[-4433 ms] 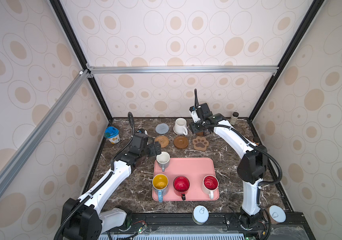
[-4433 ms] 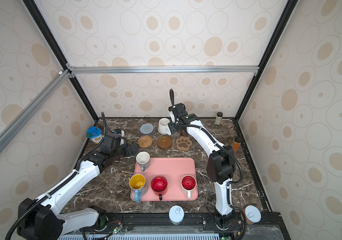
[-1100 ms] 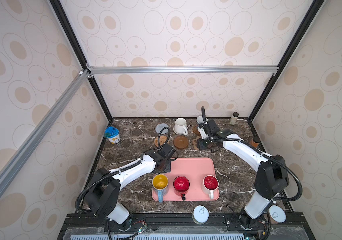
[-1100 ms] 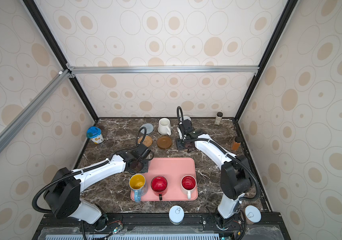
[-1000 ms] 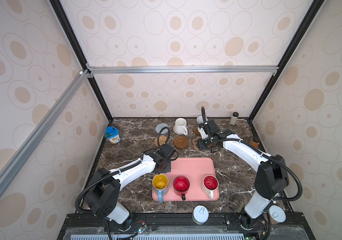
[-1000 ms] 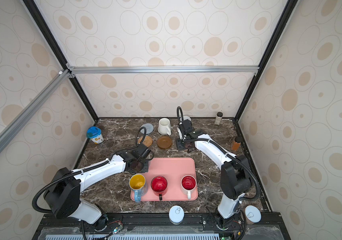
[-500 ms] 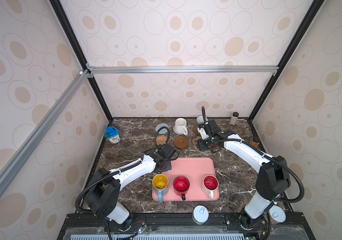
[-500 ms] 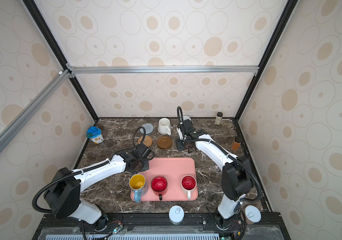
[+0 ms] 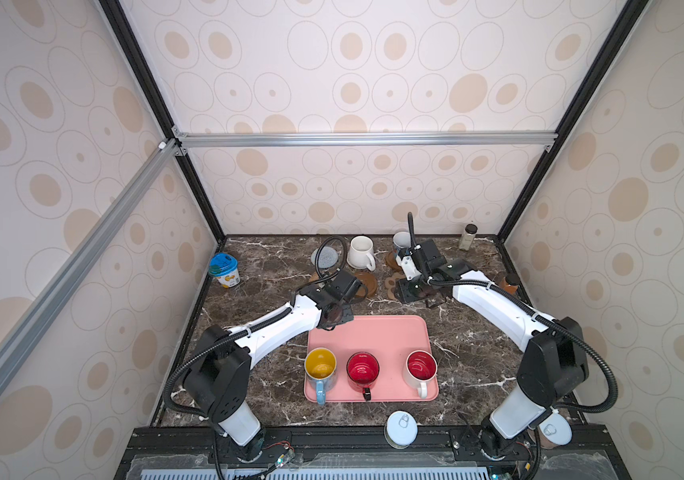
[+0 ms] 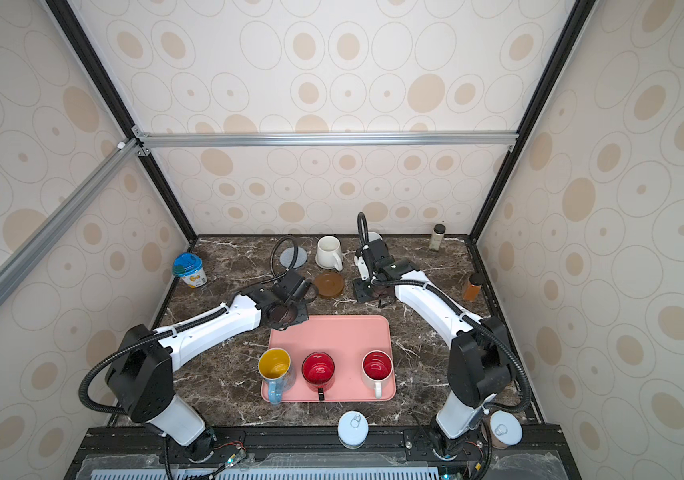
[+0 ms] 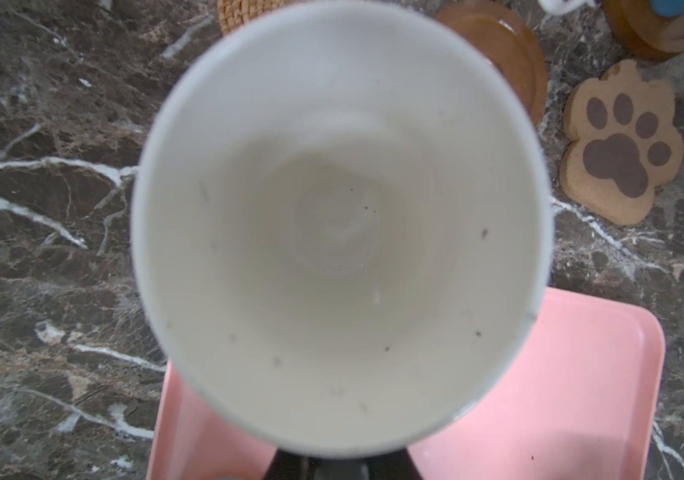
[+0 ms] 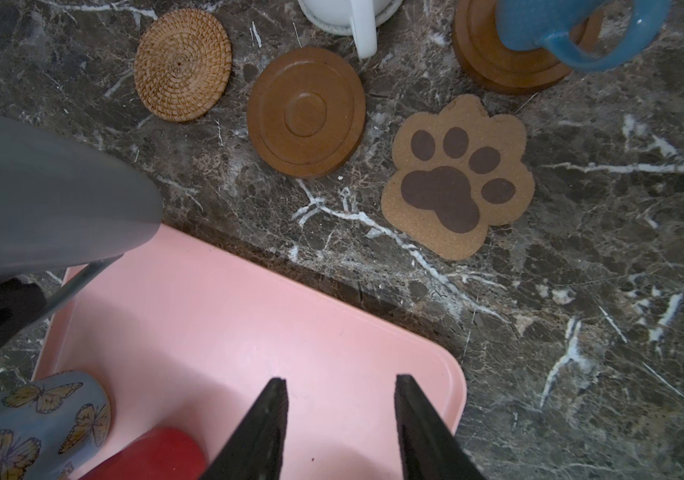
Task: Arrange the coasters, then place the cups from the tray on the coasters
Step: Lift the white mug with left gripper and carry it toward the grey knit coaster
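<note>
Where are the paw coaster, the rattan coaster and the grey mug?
paw coaster [image 12: 444,193]: right wrist view, on its large dark pad.
rattan coaster [image 12: 182,64]: right wrist view, on its woven centre.
grey mug [image 12: 49,195]: right wrist view, on its outer wall.

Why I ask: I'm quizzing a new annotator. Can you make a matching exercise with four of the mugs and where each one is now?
Mugs:
1. grey mug
2. white mug
3. light blue mug
4. red mug

Places:
A. on the pink tray
B. on a wooden disc coaster
C. held in the left gripper
D. on the cream woven coaster

Pairs: 1-C, 2-D, 3-B, 4-A.
</note>
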{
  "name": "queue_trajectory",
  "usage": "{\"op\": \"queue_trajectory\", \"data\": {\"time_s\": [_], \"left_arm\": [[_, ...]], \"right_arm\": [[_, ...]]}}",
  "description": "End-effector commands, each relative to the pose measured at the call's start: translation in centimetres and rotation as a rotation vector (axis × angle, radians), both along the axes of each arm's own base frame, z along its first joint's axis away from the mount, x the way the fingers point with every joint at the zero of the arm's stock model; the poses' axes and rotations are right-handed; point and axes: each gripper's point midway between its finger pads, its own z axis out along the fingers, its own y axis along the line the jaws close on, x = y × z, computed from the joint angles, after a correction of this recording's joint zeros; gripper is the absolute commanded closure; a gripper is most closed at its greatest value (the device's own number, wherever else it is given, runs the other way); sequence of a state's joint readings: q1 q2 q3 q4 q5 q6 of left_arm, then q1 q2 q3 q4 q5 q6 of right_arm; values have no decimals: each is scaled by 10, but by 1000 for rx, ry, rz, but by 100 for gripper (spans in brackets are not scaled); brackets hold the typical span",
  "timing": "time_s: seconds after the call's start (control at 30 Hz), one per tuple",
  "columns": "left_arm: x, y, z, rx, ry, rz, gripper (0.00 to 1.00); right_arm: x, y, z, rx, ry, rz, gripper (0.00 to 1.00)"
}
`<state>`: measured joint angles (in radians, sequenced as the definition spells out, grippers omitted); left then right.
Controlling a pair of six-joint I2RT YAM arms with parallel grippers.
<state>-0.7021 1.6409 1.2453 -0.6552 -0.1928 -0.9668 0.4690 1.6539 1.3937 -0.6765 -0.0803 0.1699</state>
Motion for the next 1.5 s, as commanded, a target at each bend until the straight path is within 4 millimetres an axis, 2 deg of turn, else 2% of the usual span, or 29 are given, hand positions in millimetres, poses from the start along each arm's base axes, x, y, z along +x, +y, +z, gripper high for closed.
{"op": "queue_trajectory", "data": {"time_s": [0.0, 0.2, 0.4, 0.73, 0.93, 1.13, 1.47], "left_arm": [[31, -4, 31, -4, -98, 35, 90], [63, 5, 40, 29, -121, 57, 90], [106, 23, 52, 60, -143, 99, 91], [169, 52, 58, 107, -163, 166, 92], [203, 52, 58, 88, -172, 181, 92], [228, 47, 50, 83, -158, 177, 92], [247, 52, 38, 29, -160, 203, 92]], "right_arm": [[-10, -8, 10, 2, -8, 10, 54], [-16, -13, 14, 4, -17, 15, 55], [-22, -18, 14, 1, -19, 12, 55], [-25, -22, 10, -5, -23, 2, 55], [-27, -24, 9, -8, -18, 2, 55], [-30, -27, 7, -2, -9, -3, 55], [-31, -32, 2, 4, 10, -21, 55]]}}
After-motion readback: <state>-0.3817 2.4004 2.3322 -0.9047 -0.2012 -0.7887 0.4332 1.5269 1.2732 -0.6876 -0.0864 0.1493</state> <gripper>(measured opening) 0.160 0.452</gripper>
